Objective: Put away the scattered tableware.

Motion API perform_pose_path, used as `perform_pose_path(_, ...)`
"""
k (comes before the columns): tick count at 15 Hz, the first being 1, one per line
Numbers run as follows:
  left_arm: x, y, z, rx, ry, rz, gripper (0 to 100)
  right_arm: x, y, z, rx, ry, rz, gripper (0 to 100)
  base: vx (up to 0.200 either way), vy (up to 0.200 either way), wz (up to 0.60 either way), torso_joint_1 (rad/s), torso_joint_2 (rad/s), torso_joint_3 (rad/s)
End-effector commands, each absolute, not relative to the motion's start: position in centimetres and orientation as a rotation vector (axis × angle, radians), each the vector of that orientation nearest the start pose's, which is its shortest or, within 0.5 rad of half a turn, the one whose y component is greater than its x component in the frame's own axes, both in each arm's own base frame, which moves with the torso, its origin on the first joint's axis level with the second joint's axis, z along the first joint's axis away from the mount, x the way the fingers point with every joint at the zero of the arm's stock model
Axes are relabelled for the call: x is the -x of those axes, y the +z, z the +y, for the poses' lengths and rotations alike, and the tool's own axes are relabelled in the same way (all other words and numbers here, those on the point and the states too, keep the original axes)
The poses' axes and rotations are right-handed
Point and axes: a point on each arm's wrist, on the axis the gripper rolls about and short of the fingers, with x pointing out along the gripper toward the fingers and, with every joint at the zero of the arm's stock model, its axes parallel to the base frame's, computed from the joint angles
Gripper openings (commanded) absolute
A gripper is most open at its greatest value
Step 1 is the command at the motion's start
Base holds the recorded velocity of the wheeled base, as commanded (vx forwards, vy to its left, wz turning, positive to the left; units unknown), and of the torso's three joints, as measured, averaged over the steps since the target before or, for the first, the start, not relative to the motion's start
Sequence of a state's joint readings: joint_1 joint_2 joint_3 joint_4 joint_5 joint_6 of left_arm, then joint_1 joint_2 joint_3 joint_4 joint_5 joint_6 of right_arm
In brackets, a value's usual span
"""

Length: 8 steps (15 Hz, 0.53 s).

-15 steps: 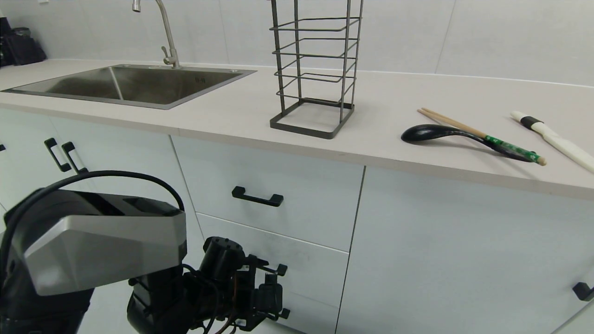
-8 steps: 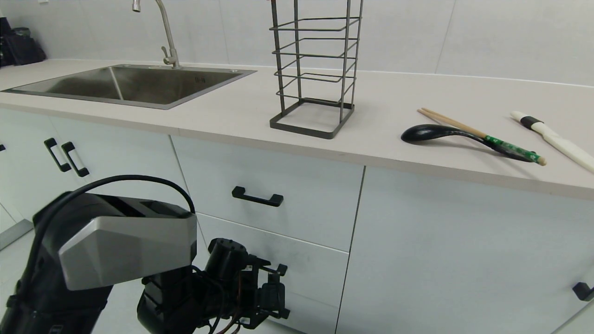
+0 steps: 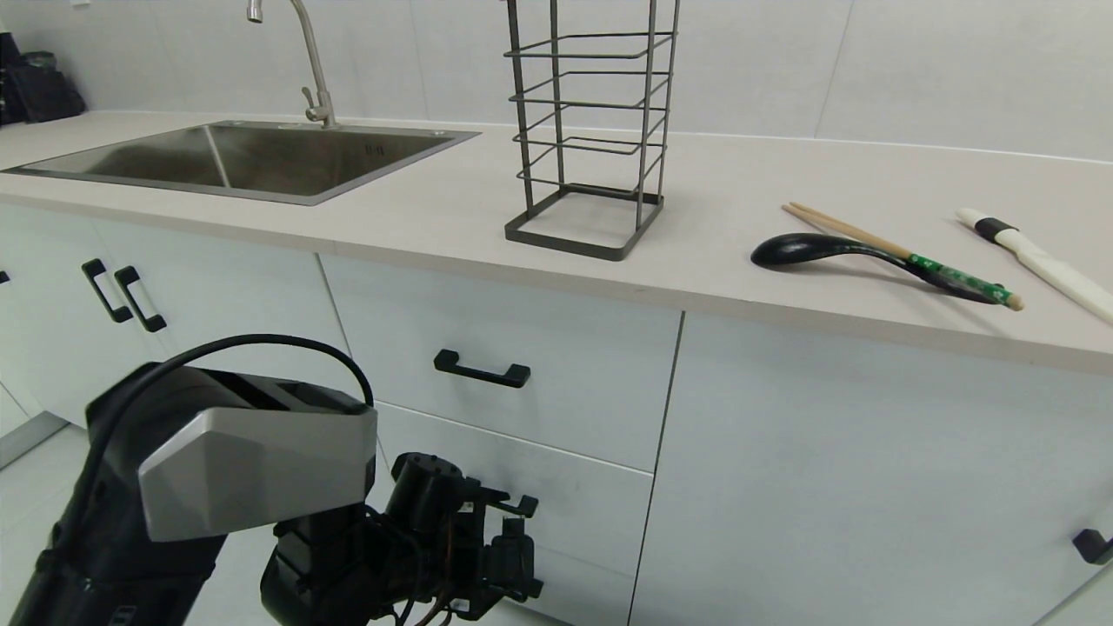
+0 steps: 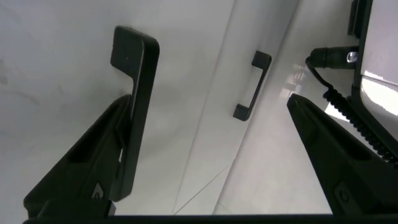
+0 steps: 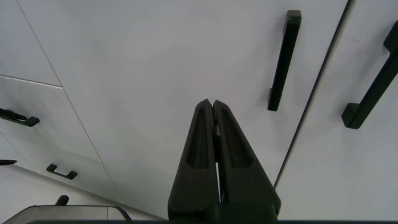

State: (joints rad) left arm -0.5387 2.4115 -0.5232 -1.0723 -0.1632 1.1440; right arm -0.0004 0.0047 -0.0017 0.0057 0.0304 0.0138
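Observation:
On the right of the counter in the head view lie a black spoon (image 3: 809,249), a pair of chopsticks (image 3: 869,236) resting across its handle, and a white utensil with a black band (image 3: 1043,263). A tall wire rack (image 3: 565,239) stands mid-counter. My left gripper (image 3: 526,548) hangs low in front of the drawers, well below the counter. In the left wrist view the left gripper (image 4: 208,102) is open, with a black drawer handle (image 4: 134,124) beside one finger. My right gripper (image 5: 212,106) is shut on nothing and faces white cabinet fronts.
A steel sink (image 3: 287,165) with a tap (image 3: 313,69) sits at the counter's left. White drawers and doors with black handles (image 3: 483,369) run below the counter edge. More handles (image 5: 283,59) show ahead of the right gripper.
My left arm has swung to the right and slightly down in the head view. Its gripper stays in nearly the same place in front of the drawers. The tableware has not moved.

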Motion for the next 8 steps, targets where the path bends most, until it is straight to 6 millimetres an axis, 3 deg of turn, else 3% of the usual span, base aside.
perform_pose_path(1,-25.53,-6.63,-15.35,-1.186,-1.075,0.385,100,2.25,7.54,0.07,-0.014,0.031,0.011,0,0.0,0.0,0.0,0.0,0.0,0.0)
perform_pose_path(8,-25.41,-6.5,-15.44,-1.183,-1.07,0.37,100,2.25,7.54,0.07,-0.014,0.031,0.011,0,0.0,0.0,0.0,0.0,0.0,0.0)
